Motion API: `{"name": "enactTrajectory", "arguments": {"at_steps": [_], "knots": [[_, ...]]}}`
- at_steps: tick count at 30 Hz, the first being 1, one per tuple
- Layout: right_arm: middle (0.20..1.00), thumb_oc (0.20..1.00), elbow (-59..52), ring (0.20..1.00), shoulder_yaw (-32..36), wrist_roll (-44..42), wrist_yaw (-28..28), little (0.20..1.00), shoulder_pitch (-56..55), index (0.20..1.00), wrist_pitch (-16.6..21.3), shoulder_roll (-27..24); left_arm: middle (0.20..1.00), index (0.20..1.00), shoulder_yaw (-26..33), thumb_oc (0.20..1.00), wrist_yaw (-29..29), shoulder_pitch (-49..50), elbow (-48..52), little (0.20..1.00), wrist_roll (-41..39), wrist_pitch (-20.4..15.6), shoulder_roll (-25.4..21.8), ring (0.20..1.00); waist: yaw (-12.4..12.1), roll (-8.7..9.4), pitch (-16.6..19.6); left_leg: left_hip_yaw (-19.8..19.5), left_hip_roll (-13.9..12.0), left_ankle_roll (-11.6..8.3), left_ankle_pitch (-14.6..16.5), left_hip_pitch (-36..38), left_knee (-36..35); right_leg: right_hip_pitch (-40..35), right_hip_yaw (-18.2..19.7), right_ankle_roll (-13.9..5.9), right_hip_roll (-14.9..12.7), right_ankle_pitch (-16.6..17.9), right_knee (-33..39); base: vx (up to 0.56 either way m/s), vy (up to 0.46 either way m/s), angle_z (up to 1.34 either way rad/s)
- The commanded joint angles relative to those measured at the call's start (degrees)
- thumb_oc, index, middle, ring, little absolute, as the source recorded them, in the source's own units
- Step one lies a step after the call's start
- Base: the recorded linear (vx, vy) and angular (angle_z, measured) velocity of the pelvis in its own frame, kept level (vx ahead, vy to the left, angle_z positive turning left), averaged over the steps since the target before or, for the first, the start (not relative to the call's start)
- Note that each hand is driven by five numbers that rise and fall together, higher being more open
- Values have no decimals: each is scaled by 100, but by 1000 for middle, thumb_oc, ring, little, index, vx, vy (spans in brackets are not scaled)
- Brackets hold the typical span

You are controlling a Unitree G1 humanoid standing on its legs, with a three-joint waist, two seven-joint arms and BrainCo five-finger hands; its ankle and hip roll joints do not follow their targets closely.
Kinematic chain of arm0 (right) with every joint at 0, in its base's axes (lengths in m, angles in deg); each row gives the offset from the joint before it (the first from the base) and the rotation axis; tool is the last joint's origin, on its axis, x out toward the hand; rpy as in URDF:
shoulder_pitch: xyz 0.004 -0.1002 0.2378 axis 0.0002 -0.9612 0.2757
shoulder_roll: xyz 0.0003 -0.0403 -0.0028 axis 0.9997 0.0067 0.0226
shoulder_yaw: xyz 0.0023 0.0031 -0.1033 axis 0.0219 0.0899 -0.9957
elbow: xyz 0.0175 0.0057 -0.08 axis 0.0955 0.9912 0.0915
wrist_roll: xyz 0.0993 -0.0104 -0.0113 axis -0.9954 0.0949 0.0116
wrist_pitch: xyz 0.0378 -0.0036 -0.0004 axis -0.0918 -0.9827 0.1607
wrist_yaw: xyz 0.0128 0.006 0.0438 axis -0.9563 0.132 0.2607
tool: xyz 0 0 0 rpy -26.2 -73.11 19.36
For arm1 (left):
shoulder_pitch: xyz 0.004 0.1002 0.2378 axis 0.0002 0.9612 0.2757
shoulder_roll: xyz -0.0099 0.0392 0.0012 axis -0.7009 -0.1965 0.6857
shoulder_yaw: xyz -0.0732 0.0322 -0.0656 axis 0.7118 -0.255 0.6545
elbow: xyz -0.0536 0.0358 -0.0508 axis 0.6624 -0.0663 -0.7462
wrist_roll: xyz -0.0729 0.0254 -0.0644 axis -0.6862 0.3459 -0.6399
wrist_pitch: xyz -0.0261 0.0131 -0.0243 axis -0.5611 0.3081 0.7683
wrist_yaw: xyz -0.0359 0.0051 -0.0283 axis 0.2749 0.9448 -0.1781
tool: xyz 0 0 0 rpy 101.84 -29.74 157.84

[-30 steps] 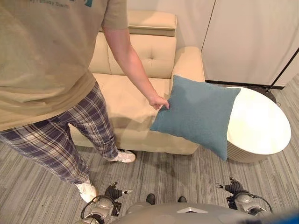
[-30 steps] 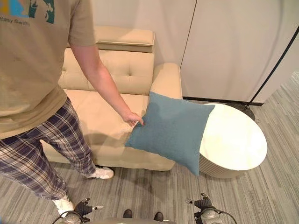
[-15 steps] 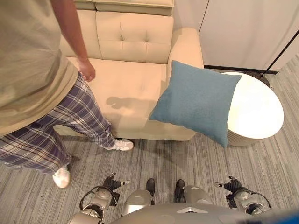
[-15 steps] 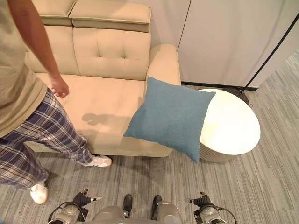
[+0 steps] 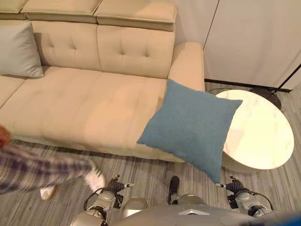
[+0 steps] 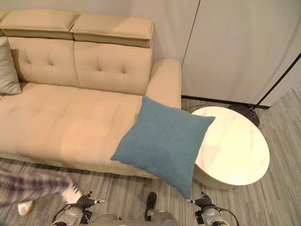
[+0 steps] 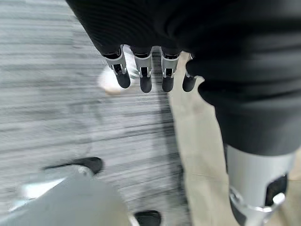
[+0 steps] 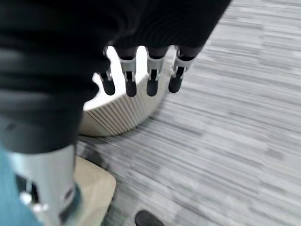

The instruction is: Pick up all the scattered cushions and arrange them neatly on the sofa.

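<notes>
A blue cushion (image 5: 190, 127) leans tilted against the right front corner of the beige sofa (image 5: 84, 103), between the sofa's arm and a round table. Its lower corner points down at the floor; whether it touches there I cannot tell. A grey cushion (image 5: 19, 49) stands against the sofa's backrest at the far left. My left hand (image 7: 146, 75) hangs low over the striped floor beside the sofa's front, fingers straight and empty. My right hand (image 8: 150, 77) hangs the same way near the table's ribbed side, holding nothing.
A round white table (image 5: 256, 129) with a ribbed wall (image 8: 122, 117) stands right of the sofa, close to the blue cushion. A person's plaid leg (image 5: 42, 167) and white shoe (image 5: 96, 179) blur past at the lower left, by the sofa's front. White wall panels stand behind.
The person let go of the blue cushion and walked off to the left. This has brought the sofa's left part and the grey cushion into view. The blue cushion has tilted lower.
</notes>
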State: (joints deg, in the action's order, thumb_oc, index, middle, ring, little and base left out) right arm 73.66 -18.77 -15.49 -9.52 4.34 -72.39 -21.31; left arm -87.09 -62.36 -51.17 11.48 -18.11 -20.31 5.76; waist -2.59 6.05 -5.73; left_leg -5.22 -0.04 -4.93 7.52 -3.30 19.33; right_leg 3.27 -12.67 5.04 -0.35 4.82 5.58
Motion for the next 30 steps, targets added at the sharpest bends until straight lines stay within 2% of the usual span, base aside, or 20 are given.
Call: {"name": "enactTrajectory", "arguments": {"at_steps": [1,2,5,7,16,30], "knots": [[1000,1000,150,1000,-29,-131,-88,1000,18,1000,66,-129,1000,1000,16,1000,40,-211,50,1000,-2,-90,-91,1000,123,40,-138,207,199,296,-4,-340,-772,11,225,-885,-325,-363,-247,15,13,4],[1000,1000,146,1000,-32,-137,-112,1000,19,1000,73,-133,1000,1000,-11,1000,57,-239,38,1000,24,-84,-112,1000,87,58,-163,236,148,290,-181,-488,-1002,-23,242,-901,-295,-360,-219,27,7,6],[1000,1000,162,1000,-43,-141,-122,1000,29,1000,57,-134,1000,1000,-29,1000,72,-242,22,1000,23,-85,-132,1000,63,80,-212,226,135,240,-383,-676,-1027,-55,281,-884,-273,-383,-229,52,30,-3],[1000,1000,186,1000,-46,-34,-108,1000,-68,1000,58,-97,1000,1000,46,1000,53,-96,-50,1000,86,-60,-108,1000,63,2,-33,196,106,267,-439,-275,-1565,-186,386,-933,-240,-360,-126,190,132,-27],[1000,1000,171,1000,-19,54,-97,1000,-72,1000,48,-148,1000,1000,195,1000,100,-35,-14,1000,91,-82,-270,1000,23,-54,141,426,99,378,-450,325,-2141,-284,655,-1079,-276,-272,-58,63,84,-32],[1000,1000,282,1000,251,307,-272,1000,125,1000,50,-894,1000,1000,525,1000,271,-405,238,1000,-91,-251,-831,1000,89,-133,242,537,153,425,-432,576,-2413,-251,766,-1217,-373,-197,-58,8,32,-8]]}}
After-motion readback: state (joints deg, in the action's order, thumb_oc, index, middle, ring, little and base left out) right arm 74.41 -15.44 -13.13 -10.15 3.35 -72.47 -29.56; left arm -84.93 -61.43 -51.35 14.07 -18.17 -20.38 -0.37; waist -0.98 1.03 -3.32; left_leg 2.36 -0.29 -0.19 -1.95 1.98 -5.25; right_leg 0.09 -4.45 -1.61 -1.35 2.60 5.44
